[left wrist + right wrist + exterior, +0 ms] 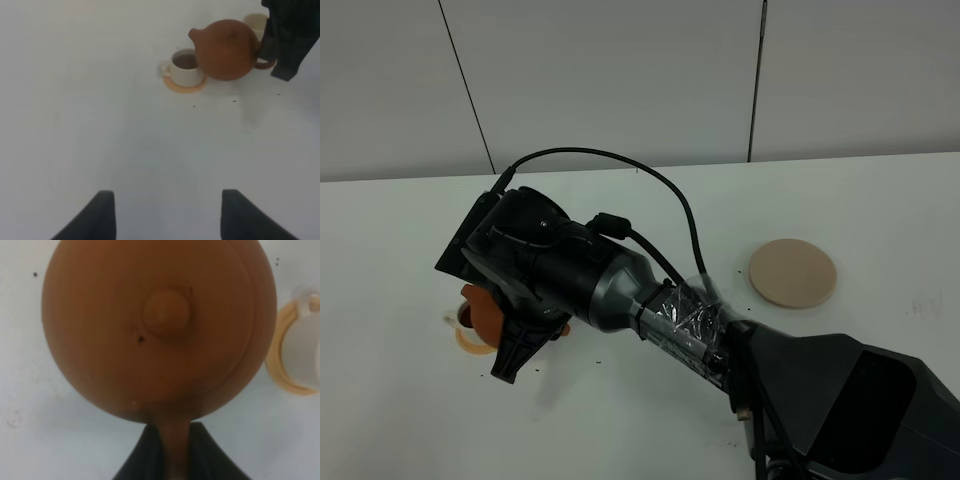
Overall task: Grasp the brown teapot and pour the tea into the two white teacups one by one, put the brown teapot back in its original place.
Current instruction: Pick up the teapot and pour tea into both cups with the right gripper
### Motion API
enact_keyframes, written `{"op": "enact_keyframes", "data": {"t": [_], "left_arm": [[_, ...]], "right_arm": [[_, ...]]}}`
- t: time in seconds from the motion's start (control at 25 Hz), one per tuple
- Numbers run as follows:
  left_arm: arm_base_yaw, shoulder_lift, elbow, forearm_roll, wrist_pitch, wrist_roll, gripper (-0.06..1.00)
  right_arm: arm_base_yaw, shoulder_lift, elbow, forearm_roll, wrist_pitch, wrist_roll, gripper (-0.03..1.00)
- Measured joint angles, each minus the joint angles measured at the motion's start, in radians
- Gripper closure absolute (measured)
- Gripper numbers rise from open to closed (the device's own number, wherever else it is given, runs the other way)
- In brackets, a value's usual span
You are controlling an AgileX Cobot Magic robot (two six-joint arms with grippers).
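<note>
With the right gripper [170, 460] clamped on the brown teapot [225, 50], which hangs just beside the tea-filled teacup [186, 67], it should probably hold level until the spout clears that cup.

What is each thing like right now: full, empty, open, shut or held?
Teapot, lid on, about upright, held by its handle.
Cup by the spout, dark tea inside, on its saucer.
Other cup, mostly hidden, contents unclear.
Coaster, bare.
Left gripper, jaws open, empty.
Right gripper, jaws shut on the teapot's handle.

Matt, seemingly clay brown teapot [160, 330]
</note>
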Motion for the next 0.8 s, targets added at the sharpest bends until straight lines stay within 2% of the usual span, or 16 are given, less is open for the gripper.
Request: {"op": "enact_keyframes", "data": {"t": [0.32,0.52,0.8], "left_arm": [[0.000,0.000,0.000,0.000,0.000,-0.001,0.41],[0.000,0.000,0.000,0.000,0.000,-0.001,0.41],[0.000,0.000,0.000,0.000,0.000,-0.001,0.41]], "right_arm": [[-0.001,-0.047,0.054,-0.010,-0.005,0.016,0.88],[-0.015,-0.060,0.127,0.013,0.000,0.023,0.88],[-0.031,-0.060,0.133,0.046,-0.001,0.023,0.88]]}}
